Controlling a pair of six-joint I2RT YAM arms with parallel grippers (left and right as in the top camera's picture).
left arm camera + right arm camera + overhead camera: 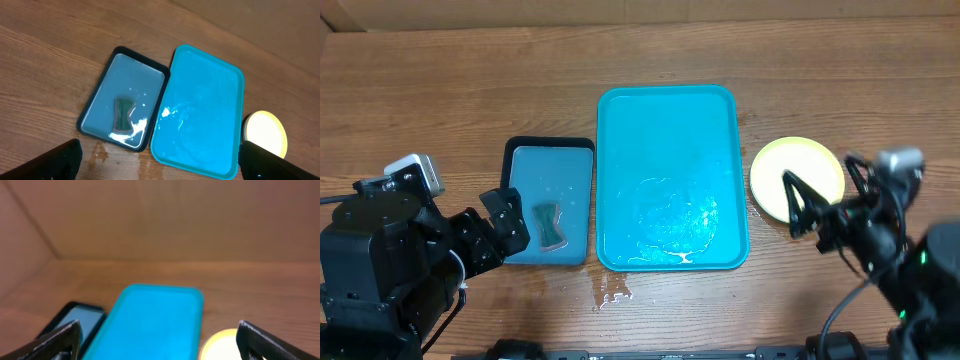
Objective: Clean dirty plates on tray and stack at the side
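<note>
The turquoise tray [667, 95] lies in the middle of the table, wet, with no plate on it; it also shows in the left wrist view [200, 75] and the right wrist view [150, 325]. A yellow-green rimmed plate [800, 165] sits on the table right of the tray, also in the left wrist view [265, 132] and the right wrist view [220, 345]. I cannot tell whether other plates lie under it; no blue-rimmed plate shows. My right gripper [796, 206] [159, 330] is open and empty over the plate's near edge. My left gripper [505, 226] [160, 150] is open and empty, left of the small tray.
A smaller black-rimmed blue tray [549, 150] with a dark sponge [551, 224] stands left of the turquoise tray, also in the left wrist view [107, 80]. Water spots [615, 290] lie on the wood near the tray's front left corner.
</note>
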